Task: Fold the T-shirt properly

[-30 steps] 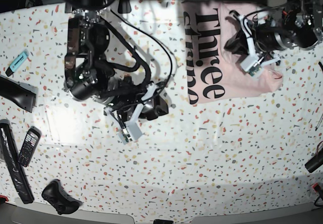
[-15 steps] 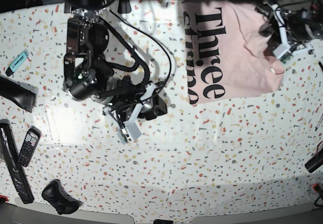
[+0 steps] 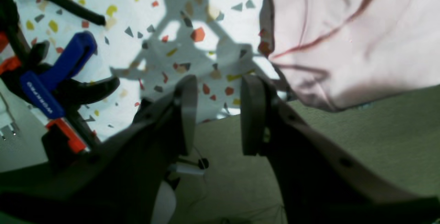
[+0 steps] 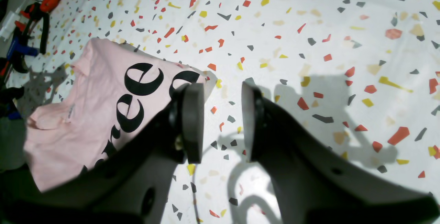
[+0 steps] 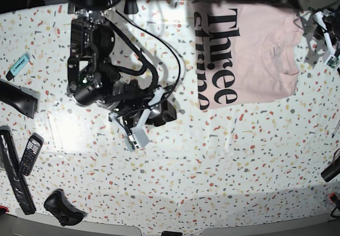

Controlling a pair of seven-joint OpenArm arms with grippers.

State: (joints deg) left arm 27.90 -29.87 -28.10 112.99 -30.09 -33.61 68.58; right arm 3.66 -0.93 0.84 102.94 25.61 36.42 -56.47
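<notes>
The pale pink T-shirt point(image 5: 249, 55) lies folded at the table's back right, black "Three" lettering facing up. It also shows in the right wrist view point(image 4: 99, 107) and, as plain creased cloth, in the left wrist view point(image 3: 347, 34). My left gripper point(image 5: 325, 43) is open and empty, just off the shirt's right edge at the table's edge; in its own view point(image 3: 218, 114) the jaws stand slightly apart over the rim. My right gripper point(image 5: 136, 134) is open and empty above bare table left of the shirt, its fingers point(image 4: 192, 120) beside the shirt's corner.
A blue and orange clamp point(image 3: 51, 83) sits at the table edge near my left gripper. A phone point(image 5: 30, 153), a black controller point(image 5: 64, 207), a teal marker point(image 5: 18, 65) and dark bars point(image 5: 16, 99) lie along the left side. Green floor point(image 3: 343, 141) shows beyond the edge.
My left gripper has let go of the shirt and drawn away to the right, off the cloth to the table's edge. The shirt's right part now lies flatter. The right arm has not moved.
</notes>
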